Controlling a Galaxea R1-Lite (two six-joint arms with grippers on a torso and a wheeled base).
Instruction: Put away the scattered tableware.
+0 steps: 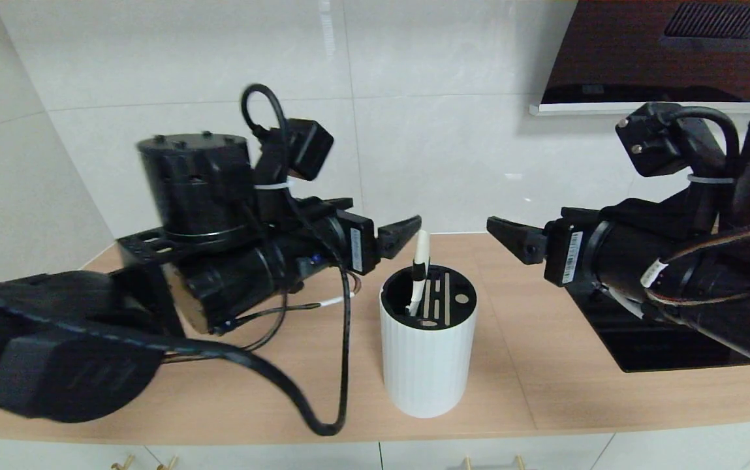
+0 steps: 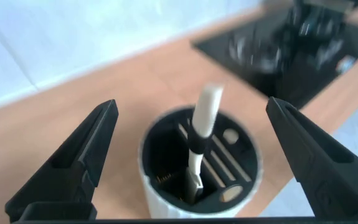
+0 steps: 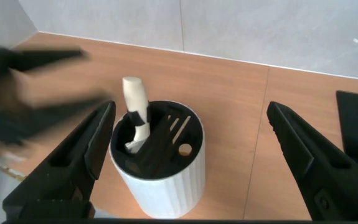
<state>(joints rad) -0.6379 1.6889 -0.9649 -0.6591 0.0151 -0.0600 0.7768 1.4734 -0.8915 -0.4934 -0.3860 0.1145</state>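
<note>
Utensil (image 1: 420,256), perhaps knife, in holder (image 1: 427,365) between left pincer (image 1: 407,232) and right pincer (image 1: 502,232), both released.

Up top, a wall (image 1: 414,65) of big pale glossy tiles fills the upper half of the frame, thin grout lines crossing it and soft reflections glinting near the top centre, and in the upper right corner a dark hood (image 1: 662,52) with a pale lower edge hangs against it. Across the lower half runs the light wood-grain table (image 1: 531,365), with a black glass cooktop (image 1: 649,346) set into it at the right. Along the bottom edge, white cabinet fronts (image 1: 492,457) with brass-coloured handles (image 1: 121,465) peek in.
</note>
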